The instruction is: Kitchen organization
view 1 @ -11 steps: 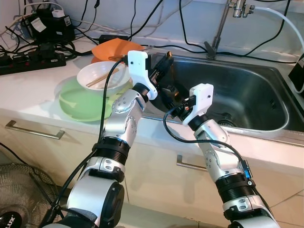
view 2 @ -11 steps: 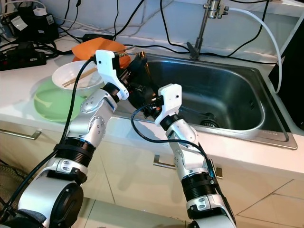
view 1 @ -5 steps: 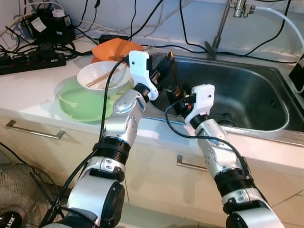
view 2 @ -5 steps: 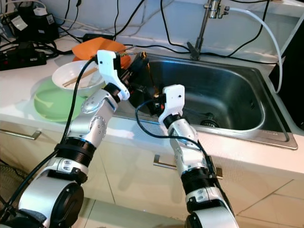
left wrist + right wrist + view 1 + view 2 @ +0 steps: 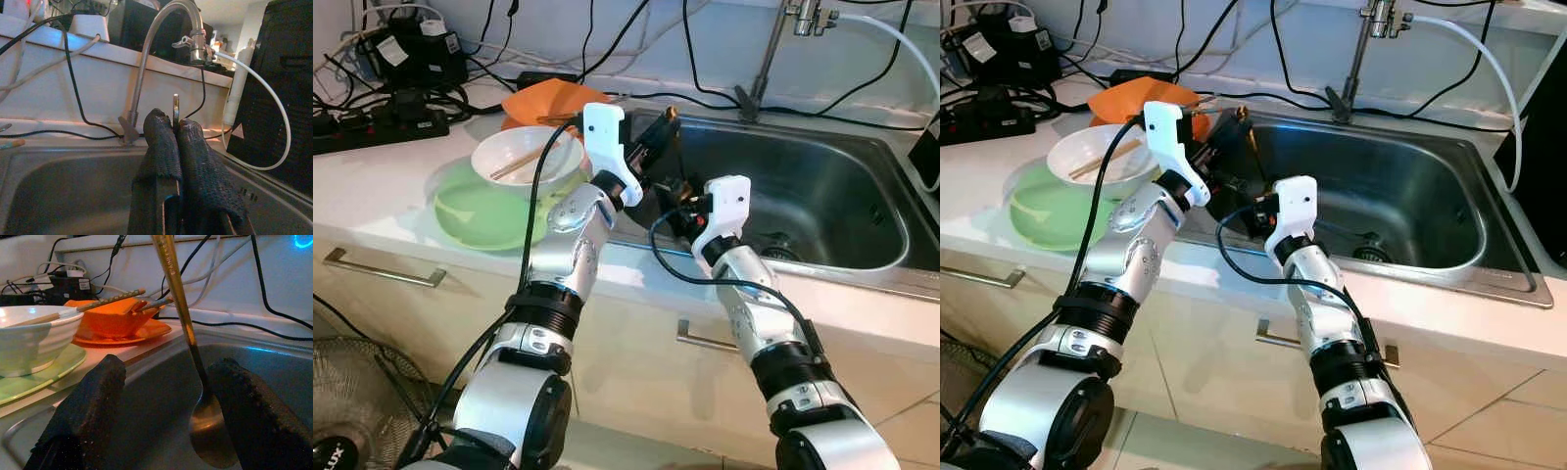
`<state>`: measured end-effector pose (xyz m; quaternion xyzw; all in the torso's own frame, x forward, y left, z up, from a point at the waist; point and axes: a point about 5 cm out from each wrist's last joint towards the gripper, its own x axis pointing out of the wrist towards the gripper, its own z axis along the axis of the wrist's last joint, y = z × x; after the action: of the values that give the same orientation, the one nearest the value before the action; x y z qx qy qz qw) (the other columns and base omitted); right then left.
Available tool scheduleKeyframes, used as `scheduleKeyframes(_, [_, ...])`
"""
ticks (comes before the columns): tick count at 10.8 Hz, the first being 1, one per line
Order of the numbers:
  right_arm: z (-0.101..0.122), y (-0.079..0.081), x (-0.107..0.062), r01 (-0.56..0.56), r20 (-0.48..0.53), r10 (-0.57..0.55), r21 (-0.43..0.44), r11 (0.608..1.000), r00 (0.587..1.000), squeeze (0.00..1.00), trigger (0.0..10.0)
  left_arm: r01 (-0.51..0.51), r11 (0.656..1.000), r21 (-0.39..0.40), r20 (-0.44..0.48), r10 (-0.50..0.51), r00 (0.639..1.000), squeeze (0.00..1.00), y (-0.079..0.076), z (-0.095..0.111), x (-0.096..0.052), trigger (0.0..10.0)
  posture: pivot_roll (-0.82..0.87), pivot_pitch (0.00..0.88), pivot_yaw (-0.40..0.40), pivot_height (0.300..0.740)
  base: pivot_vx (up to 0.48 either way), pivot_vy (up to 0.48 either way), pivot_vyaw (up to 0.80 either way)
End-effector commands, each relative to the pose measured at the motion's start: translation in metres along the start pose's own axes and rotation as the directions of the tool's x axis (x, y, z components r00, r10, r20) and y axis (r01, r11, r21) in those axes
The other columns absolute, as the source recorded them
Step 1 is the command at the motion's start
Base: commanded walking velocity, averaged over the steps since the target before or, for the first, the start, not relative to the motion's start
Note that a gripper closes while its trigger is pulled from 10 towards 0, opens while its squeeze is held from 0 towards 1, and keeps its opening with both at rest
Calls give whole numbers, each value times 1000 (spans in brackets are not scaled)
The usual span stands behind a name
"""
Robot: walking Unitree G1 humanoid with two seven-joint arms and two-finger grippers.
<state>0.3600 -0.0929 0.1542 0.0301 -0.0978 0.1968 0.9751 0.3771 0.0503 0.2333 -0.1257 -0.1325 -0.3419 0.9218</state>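
While my left gripper (image 5: 172, 128) pinches the spoon (image 5: 208, 428) upright at centre frame, my right gripper (image 5: 168, 404) waits open; I should close squarely around its bowl.

Silver jointed arms, white wrist housings, black cables, black textured jaws.

We take this for a home kitchen: steel sink (image 5: 822, 196) with tap (image 5: 773, 54) set in a pale counter (image 5: 382, 186), cabinet handles (image 5: 384, 267) below, stacked bowls (image 5: 524, 157) (cables crowd the wall).
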Motion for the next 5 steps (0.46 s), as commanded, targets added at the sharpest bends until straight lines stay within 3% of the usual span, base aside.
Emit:
scheduleKeyframes(1, [5,0,4,-2,20,2,-6,1000,1000,0,10000,31,1000,-3,13,-31,999,0,-5,5,3,10000,176,0,6,740,0,0,0])
scheduleKeyframes(5, [5,-4,6,28,16,-28,-16,999,999,0,10000,62,998,-14,-1,-63,998,0,-10,2,1,10000,178,0,6,740,0,0,0])
